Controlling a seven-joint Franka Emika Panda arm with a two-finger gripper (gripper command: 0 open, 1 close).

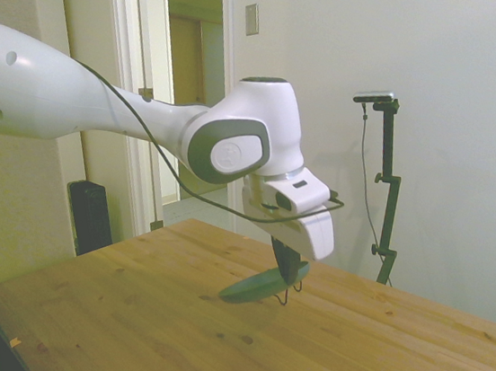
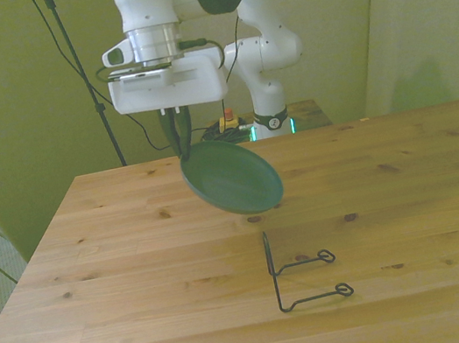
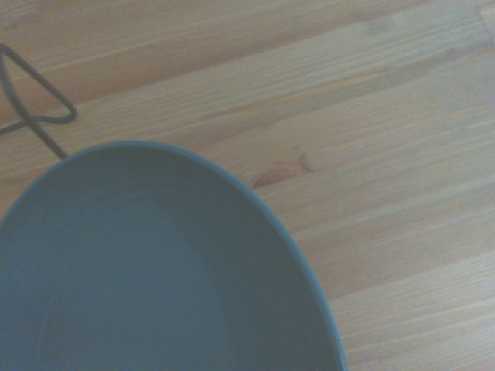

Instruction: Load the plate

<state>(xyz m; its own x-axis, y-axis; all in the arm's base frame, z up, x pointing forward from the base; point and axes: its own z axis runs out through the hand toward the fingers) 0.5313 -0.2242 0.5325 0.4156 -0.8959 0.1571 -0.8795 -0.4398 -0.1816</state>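
Front view, reading left to right: gripper (image 2: 180, 144) hangs below the white wrist block, fingers closed on the rim of the plate (image 2: 232, 177) at roughly its 11 o'clock edge. Plate is clear of the table (image 2: 122, 270), tilted, its hollow face turned toward the camera, low edge dropping toward 4 o'clock. Side view agrees: plate (image 1: 258, 285) seen nearly edge-on, slanted, hanging under the gripper (image 1: 289, 265), with a shadow on the wood beneath it. At about 5 o'clock from the plate, nearer the camera, stands the thin black wire stand (image 2: 301, 274), apart from the plate, two looped feet pointing to the front view's right and one upright post. Wrist view: plate interior (image 3: 155, 270) fills the lower left of the frame, a corner of the wire stand (image 3: 35, 116) just beyond its rim. Judgement: plate is in transit, stand not yet reached. Risks: the hold is a pinch on one edge only, so the plate may swing or slip from the fingers under its own weight. The stand looks light and unfixed; a rim catching the post on descent would likely push or tip it. A wrong tilt at release could let the plate slide off the wires onto the table.
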